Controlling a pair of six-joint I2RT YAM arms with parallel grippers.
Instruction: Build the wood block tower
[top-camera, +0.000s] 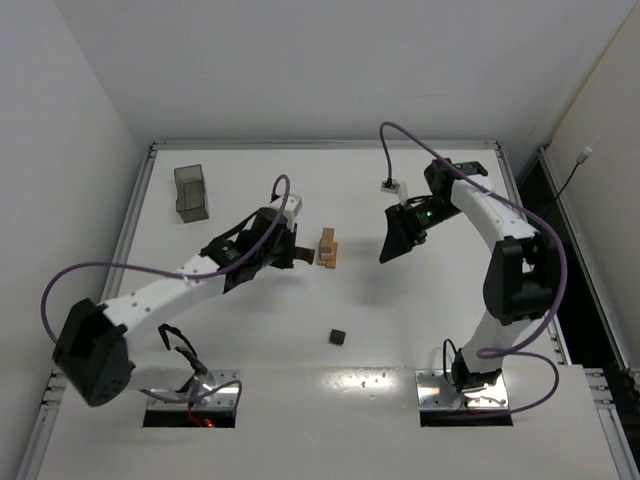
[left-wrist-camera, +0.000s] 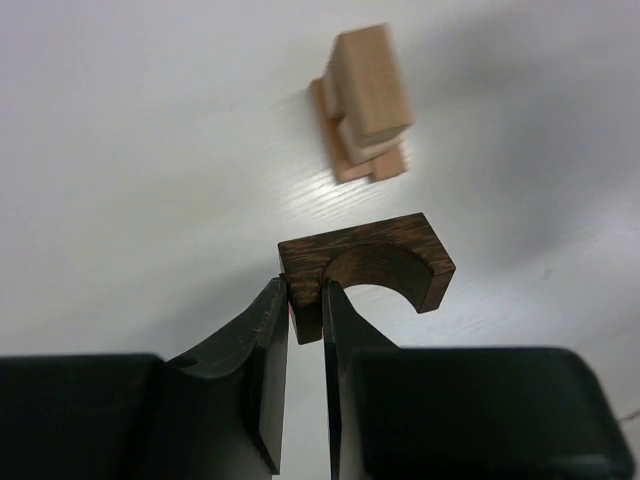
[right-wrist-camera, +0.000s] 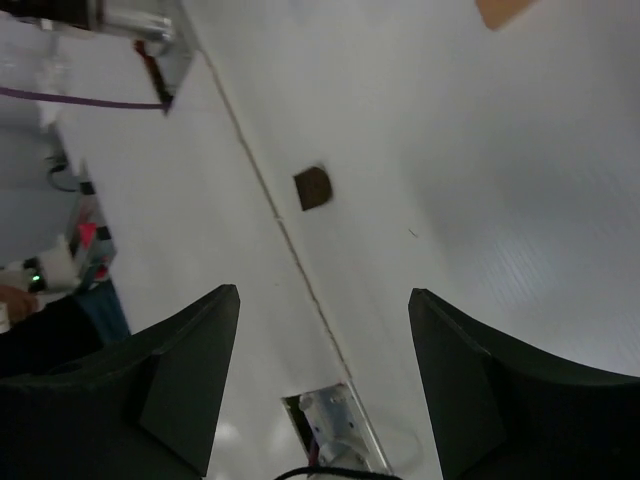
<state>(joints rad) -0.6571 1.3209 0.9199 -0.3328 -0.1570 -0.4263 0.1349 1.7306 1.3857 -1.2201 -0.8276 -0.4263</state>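
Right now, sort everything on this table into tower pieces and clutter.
For the tower: tan block stack; dark arch block, gripped by the left gripper; small dark block lying alone.
Just lying about: translucent grey bin at the far left corner.

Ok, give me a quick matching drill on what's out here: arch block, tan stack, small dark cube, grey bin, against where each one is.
1 dark arch block
2 tan stack
3 small dark cube
4 grey bin

A far left corner
B alone, near side
C clamped in the left pincer
D centre, standing free

Pairs: 1-C, 2-D, 3-B, 4-A
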